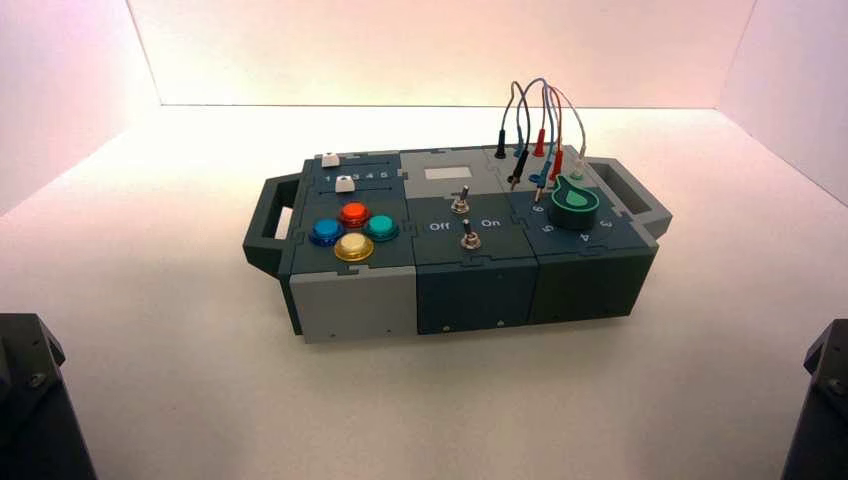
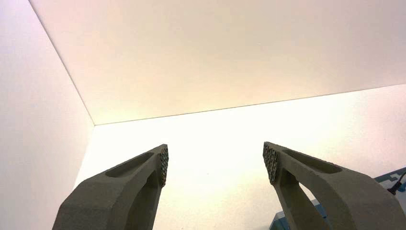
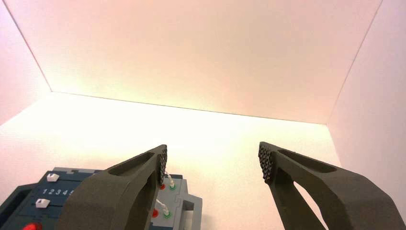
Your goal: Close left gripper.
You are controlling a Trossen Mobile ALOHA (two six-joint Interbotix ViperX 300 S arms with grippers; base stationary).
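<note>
The left gripper (image 2: 215, 163), a pair of grey angular fingers with honeycomb-textured pads, is seen in the left wrist view with its jaws spread wide apart and nothing held between them. Only the bare white table surface (image 2: 215, 134) and the white back wall are framed in the gap between the fingers. A small corner of the dark blue-grey control box (image 2: 397, 179) is caught at the edge of that view, outside the finger on that side and not touched by it.

In the high view, the left arm (image 1: 35, 400) is parked at the near left corner, well apart from the box (image 1: 455, 290), which is set in the middle of the table, slightly turned. Four round buttons, blue (image 1: 326, 231), red (image 1: 354, 213), teal (image 1: 381, 227) and yellow (image 1: 353, 246), are grouped on the box's left section; two metal toggle switches (image 1: 468, 238) are placed in the middle, and a green knob (image 1: 575, 203) with plugged wires (image 1: 535, 120) behind it is on the right.

The right gripper (image 3: 213, 163) is likewise released, its jaws wide apart and empty, with the right arm (image 1: 820, 400) parked at the near right corner.
</note>
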